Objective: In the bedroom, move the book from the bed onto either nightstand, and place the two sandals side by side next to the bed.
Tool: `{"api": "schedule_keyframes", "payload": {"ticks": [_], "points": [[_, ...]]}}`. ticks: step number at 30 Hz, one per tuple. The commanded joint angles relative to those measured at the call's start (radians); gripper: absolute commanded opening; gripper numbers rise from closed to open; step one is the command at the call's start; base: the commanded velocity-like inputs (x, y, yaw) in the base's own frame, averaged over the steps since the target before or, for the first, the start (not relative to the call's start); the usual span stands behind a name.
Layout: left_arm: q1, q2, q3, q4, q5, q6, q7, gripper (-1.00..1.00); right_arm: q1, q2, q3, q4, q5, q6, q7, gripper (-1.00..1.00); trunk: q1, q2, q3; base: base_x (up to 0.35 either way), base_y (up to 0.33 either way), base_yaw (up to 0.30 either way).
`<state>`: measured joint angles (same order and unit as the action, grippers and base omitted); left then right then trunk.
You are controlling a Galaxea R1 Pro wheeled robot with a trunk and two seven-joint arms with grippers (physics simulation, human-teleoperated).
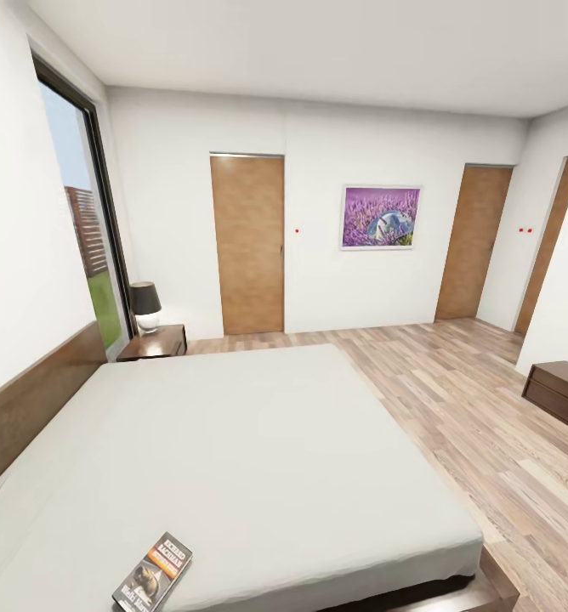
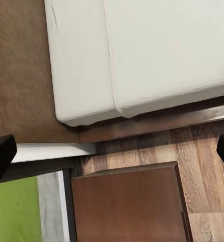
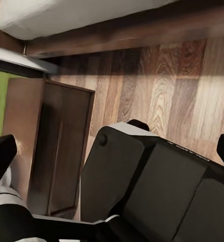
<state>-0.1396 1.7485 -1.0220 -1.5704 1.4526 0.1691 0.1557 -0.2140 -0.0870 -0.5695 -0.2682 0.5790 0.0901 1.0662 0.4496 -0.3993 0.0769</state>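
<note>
black fingers of the left gripper stand at the two side edges of the left wrist view, wide apart, with nothing between them. under them lies a nightstand of reddish-brown wood, seen from above, on the wooden floor, just beside the corner of the bed. the off-white mattress sits on a dark wood frame, and a brown headboard runs along one side of it.

in the right wrist view the right gripper has its dark fingers also spread to the edges, holding nothing. between them i see a dark body part of the robot, and past it the same kind of nightstand, the floor and the bed frame.

in the head view the book lies flat on the mattress near the bottom edge, close to the near side of the bed. a second nightstand stands at the far side of the bed, next to the headboard, and carries a lamp with a dark shade. behind are a window, wooden doors, a purple picture on the white wall, and a low dark cabinet at right.
</note>
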Motion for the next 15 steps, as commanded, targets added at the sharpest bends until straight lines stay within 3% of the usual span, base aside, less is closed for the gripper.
{"api": "schedule_keyframes", "payload": {"ticks": [1, 6, 15], "points": [[-0.007, 0.0, -0.006, -0.002, 0.009, 0.004, 0.005, 1.0, -0.001, 0.0, -0.008, -0.001, -0.006, 0.01, 0.009, 1.0, 0.0, -0.001, 0.0, 0.0, 0.0, 0.0], [-0.008, 0.0, -0.005, -0.002, 0.009, 0.004, 0.005, 1.0, -0.002, -0.007, -0.006, -0.001, -0.036, 0.012, 0.031, 1.0, 0.0, -0.001, 0.0, 0.0, 0.0, 0.0], [-0.008, 0.0, -0.003, -0.002, 0.009, 0.006, 0.005, 1.0, -0.01, -0.017, -0.012, -0.003, -0.05, 0.014, 0.155, 1.0, 0.0, -0.001, 0.0, 0.0, 0.0, 0.0]]}}
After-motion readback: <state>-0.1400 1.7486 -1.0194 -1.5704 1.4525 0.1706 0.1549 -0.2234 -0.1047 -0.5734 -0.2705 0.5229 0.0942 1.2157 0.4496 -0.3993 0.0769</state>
